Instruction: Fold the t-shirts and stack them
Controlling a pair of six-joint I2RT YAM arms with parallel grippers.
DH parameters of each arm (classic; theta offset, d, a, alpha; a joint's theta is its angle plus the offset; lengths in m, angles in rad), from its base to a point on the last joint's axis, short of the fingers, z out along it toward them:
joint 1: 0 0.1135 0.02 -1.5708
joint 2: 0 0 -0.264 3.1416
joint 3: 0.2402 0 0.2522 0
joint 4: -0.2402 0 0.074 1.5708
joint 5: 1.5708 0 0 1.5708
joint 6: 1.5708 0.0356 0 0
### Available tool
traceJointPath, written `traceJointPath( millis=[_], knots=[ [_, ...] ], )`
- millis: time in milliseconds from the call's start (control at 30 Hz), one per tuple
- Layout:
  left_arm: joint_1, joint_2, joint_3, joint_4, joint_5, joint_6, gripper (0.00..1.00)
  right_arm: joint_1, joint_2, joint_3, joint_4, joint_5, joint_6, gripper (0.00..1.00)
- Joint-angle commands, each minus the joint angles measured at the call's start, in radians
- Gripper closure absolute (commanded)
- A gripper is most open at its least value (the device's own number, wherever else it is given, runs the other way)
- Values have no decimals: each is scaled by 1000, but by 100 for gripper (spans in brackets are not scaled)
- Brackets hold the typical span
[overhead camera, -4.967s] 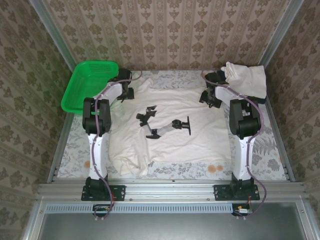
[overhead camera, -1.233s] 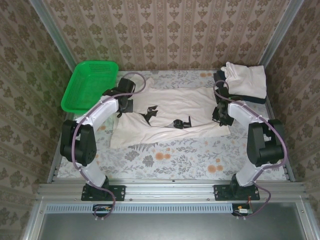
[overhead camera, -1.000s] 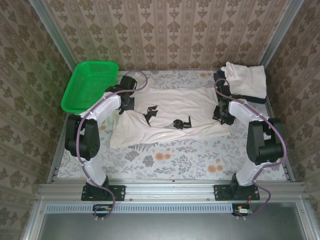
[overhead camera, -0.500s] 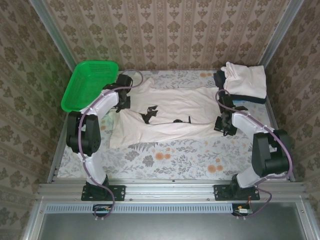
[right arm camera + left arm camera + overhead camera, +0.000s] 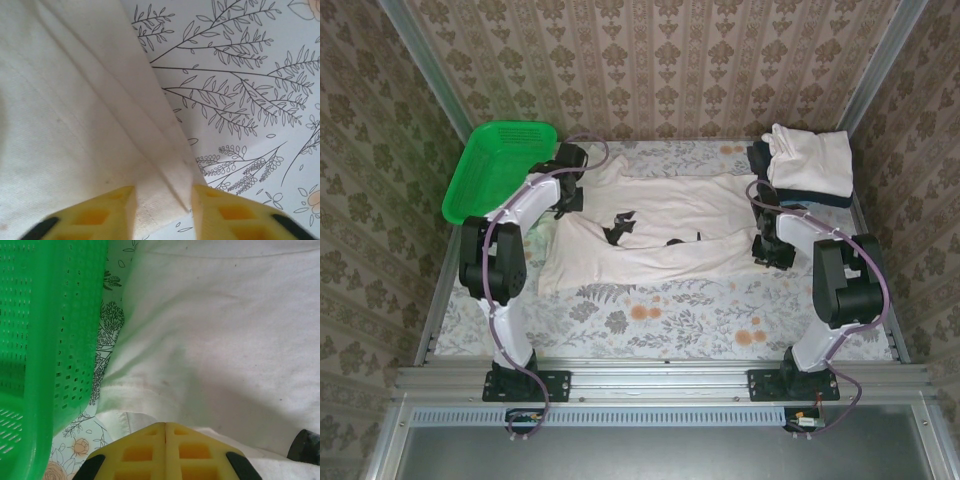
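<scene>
Where t-shirt [image 5: 660, 225] lay flat, near half now folded.

Two robot arms work one floral-covered surface [image 5: 720, 310]: the left arm [image 5: 515, 215] and the right arm [image 5: 825, 240]. Each carries a single end effector, the left end effector [image 5: 166, 426] and the right end effector [image 5: 163, 197], and each of these shows two yellow fingers. Three t-shirts are counted: two cream, the spread cream t-shirt [image 5: 670, 215] and the piled cream t-shirt [image 5: 810, 155], plus one navy t-shirt [image 5: 817, 201]. One green mesh basket [image 5: 495, 175] completes the tally.
</scene>
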Motion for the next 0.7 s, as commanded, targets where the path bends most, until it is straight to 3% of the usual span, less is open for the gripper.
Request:
traceJointPath(
  millis=[0, 100, 233, 533, 667],
  knots=[
    [4, 11, 27, -18, -15, 26, 100, -6, -11, -18, -35, 26, 13, 80],
    [5, 11, 21, -21, -27, 26, 100, -9, -65, -45, -16, 12, 12, 93],
    [12, 7, 18, -19, -20, 26, 100, -14, -121, -64, -15, -8, 8, 100],
    [12, 9, 22, -15, -15, 30, 100, -17, -345, -231, -12, -28, 140, 100],
    [14, 18, 27, -18, -17, 33, 100, -17, -360, -275, -24, -6, 171, 98]
  ],
)
